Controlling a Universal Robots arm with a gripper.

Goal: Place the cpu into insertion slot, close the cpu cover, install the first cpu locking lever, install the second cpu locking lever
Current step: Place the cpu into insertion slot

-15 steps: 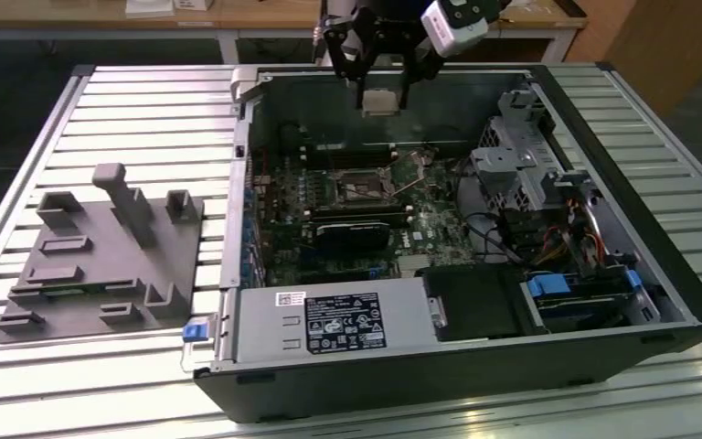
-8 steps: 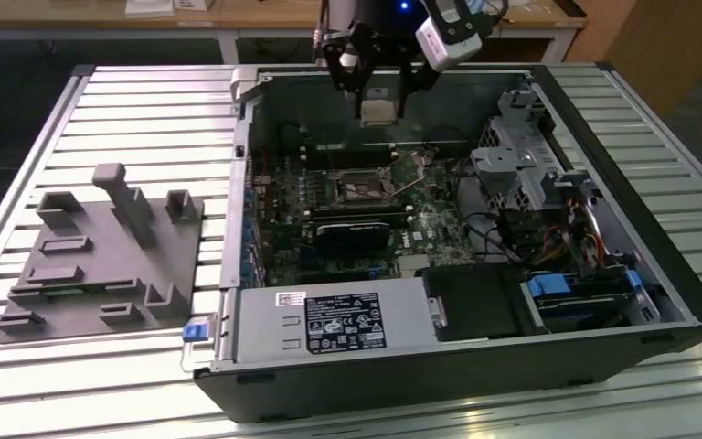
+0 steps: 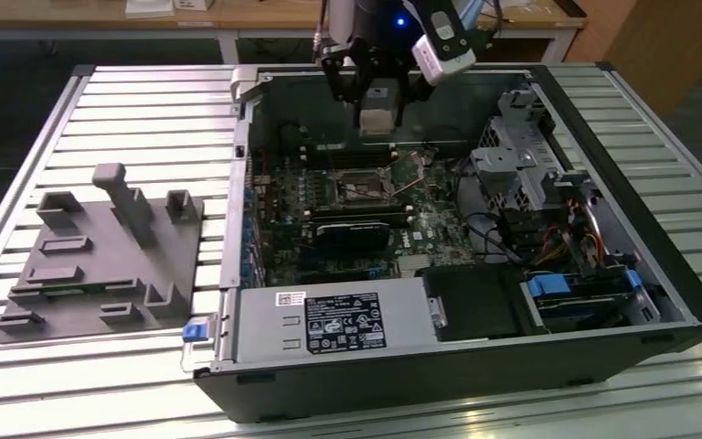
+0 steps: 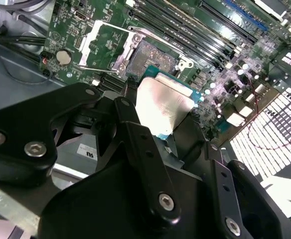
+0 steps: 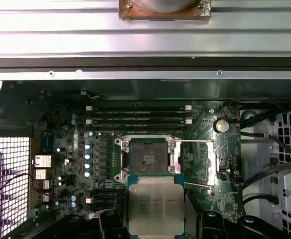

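Barely begun: tool [image 5: 156, 220] clamped on the cpu [image 5: 156, 201], hanging above the motherboard [image 5: 66, 149], clear of the bare insertion slot [image 5: 147, 159], cpu cover [image 5: 213, 164] swung open beside it, with seating, closing and both lockings all left.

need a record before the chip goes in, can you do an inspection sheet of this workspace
surface: slatted metal table, open computer case on it
job's things: cpu held, not yet seated; insertion slot empty; cpu cover swung open
clutter: grey fixture block at the exterior view's left
grippers: gripper shut on the cpu
cables: coloured wires beside the drive cage
surroundings: wooden-topped bench behind the table
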